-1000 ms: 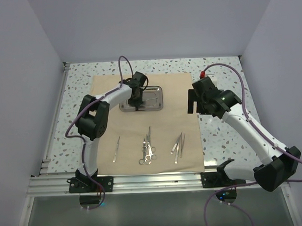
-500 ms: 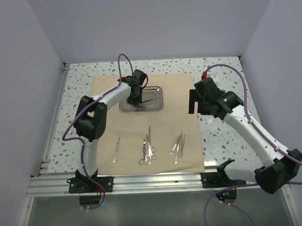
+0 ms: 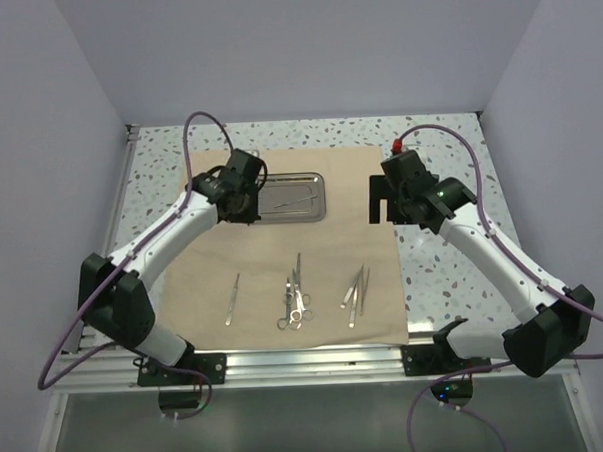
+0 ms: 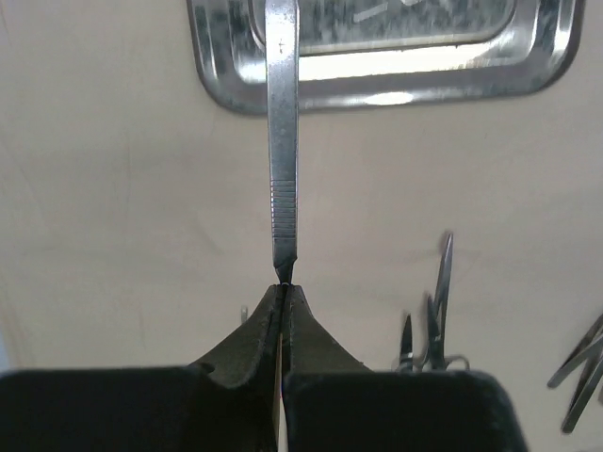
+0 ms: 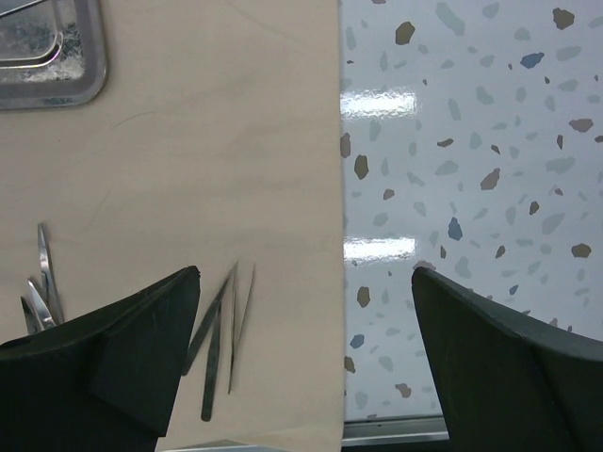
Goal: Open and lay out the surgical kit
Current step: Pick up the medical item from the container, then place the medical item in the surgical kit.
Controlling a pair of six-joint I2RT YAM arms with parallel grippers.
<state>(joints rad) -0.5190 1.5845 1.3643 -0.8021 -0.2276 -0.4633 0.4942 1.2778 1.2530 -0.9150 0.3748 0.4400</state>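
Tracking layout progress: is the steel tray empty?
Not empty: one thin silver instrument lies in the steel tray. The left gripper, shut, holds a second instrument.

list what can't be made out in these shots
Left wrist view: the steel instrument pinched in the left fingers runs off the top edge.
Top view: what lies in the tray is too small to identify.
Right wrist view: a right finger hides the handles of the scissors.

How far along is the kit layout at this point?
Done: cloth wrap lies open, with a thin tool, ring-handled instruments and tweezers laid out near its front edge. In hand: left gripper shut on a flat steel handle. Left: placing it, plus one instrument in the steel tray.
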